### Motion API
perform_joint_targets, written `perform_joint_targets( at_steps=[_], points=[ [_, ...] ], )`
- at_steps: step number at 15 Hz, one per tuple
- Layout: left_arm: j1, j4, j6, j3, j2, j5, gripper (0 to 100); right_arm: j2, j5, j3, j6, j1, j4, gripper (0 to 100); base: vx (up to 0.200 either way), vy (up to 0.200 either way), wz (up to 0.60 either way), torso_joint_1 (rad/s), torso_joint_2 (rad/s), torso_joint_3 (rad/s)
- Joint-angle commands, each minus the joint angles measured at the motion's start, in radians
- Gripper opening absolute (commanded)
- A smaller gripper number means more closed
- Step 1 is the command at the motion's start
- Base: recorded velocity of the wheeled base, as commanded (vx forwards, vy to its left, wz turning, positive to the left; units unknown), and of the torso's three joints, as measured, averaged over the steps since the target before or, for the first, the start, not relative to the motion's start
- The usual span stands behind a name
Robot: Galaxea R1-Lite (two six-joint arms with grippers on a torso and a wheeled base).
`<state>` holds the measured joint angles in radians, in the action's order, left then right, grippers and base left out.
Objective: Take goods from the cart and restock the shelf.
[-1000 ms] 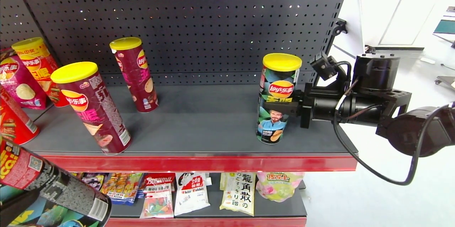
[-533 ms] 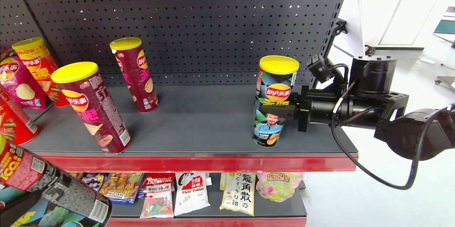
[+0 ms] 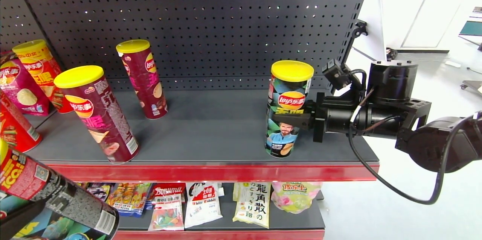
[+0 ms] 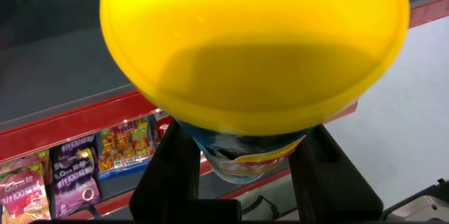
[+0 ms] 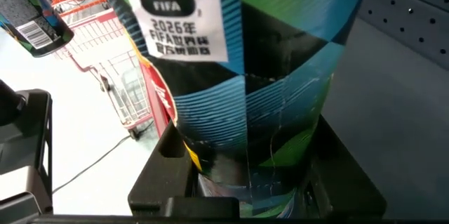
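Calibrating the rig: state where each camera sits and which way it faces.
Head view: on the head, looking forward and down at the shelf; right arm and right gripper show, clamping the green-blue can.
Left wrist view: on the left wrist, looking along the left gripper at its yellow-lidded can, shelf edge beyond.
Right wrist view: on the right wrist, looking along its fingers at the green-blue can, cart beyond.
Shared: head and right wrist views both show the green-blue can.

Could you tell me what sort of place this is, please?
Probably a shop, or a mock-up of one: a pegboard-backed shelf of chip cans, snack bags below, and a shopping cart.
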<state>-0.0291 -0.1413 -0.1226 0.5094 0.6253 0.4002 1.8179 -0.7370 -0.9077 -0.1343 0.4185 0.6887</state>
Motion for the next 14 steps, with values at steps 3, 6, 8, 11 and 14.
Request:
perform_joint_targets(
  at_steps=[3,6,8,11,14],
  points=[
    [-0.002,0.0,0.0,0.0,0.004,0.0,0,0.0,0.019,0.003,-0.001,0.008,0.0,0,0.0,0.0,0.0,0.0,0.0,0.0],
    [0.0,0.015,0.0,0.003,0.022,0.003,0,-0.005,0.041,0.009,0.001,0.014,0.0,0,0.0,0.0,0.0,0.0,0.0,0.0],
    [0.0,0.023,0.0,0.003,0.03,0.002,0,-0.012,0.053,0.013,0.016,0.028,0.0,0,0.0,0.0,0.0,0.0,0.0,0.0],
    [0.0,0.022,0.0,0.0,0.03,0.003,0,-0.017,0.08,0.026,0.033,0.04,-0.002,0,0.0,0.0,0.0,0.0,0.0,0.0],
    [0.0,0.022,0.001,-0.003,0.028,0.003,0,-0.019,0.082,0.029,0.03,0.042,-0.002,0,0.0,0.0,0.0,0.0,0.0,0.0]
  ],
)
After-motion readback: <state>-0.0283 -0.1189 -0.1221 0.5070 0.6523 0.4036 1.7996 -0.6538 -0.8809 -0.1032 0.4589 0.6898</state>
